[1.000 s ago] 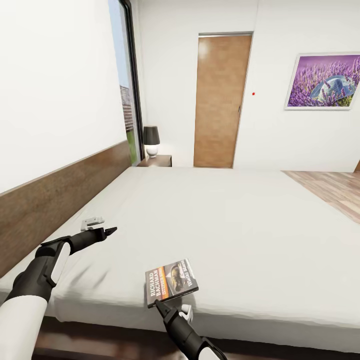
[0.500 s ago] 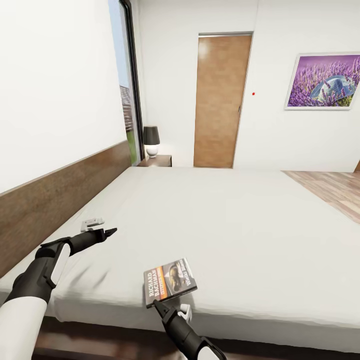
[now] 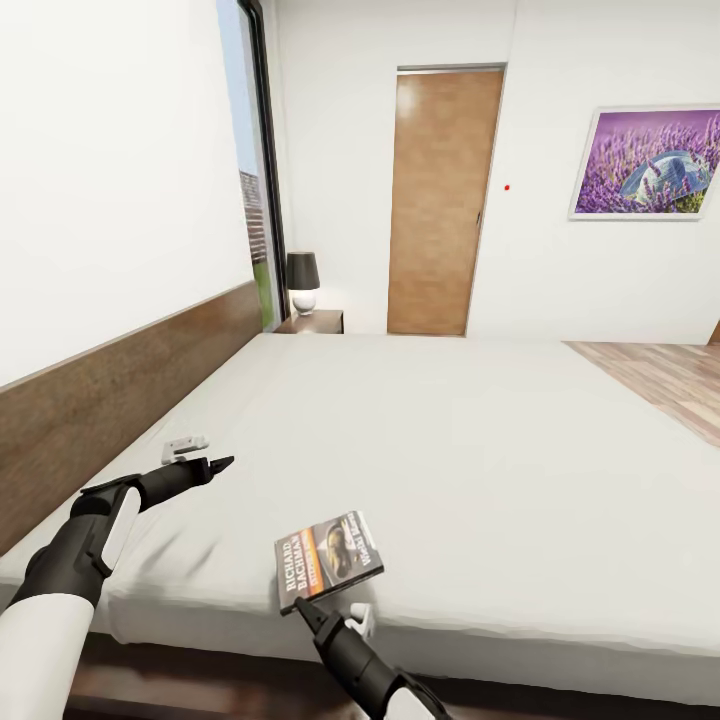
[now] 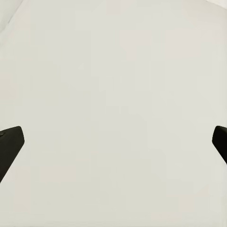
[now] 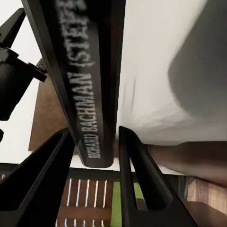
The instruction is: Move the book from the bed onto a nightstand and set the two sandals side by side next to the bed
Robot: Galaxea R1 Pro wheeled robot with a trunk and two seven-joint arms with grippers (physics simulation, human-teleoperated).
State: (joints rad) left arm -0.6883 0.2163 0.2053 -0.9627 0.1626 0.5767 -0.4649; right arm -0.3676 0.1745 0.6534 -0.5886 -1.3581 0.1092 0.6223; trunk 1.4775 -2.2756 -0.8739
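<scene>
While the robot's head looks across the bedroom, the dark brown wooden headboard (image 3: 130, 375) runs along the white wall at nine o'clock, and the left black two-fingered claw (image 3: 215, 464) hovers just above the plain pale grey-white mattress of the large low bed (image 3: 480, 440) at about eight o'clock; in the left wrist view its fingertips (image 4: 10, 144) sit wide apart at the picture's edges with bare mattress between them, so the left claw is spread open and holds nothing. Just beyond that claw, nearer the headboard, a small flat grey-white piece is part of the left gripper itself. At eleven o'clock, far off, a tall window (image 3: 255, 170) stands beside a low dark-brown wooden nightstand (image 3: 312, 322) carrying a small lamp with a dark shade (image 3: 303, 280). At six o'clock the small thin paperback book with a dark cover, orange band and white "RICHARD BACHMAN" lettering (image 3: 330, 561) is near the bed's close edge, tilted, and the right black claw (image 3: 303, 606) meets its lower corner; in the right wrist view the spine (image 5: 87, 90) runs between the two fingers (image 5: 142, 184), which are closed down onto it. At twelve o'clock is a brown wooden door (image 3: 440, 200), at two o'clock a framed purple lavender picture (image 3: 645, 163), and at three o'clock light wood-plank floor (image 3: 665, 380).
</scene>
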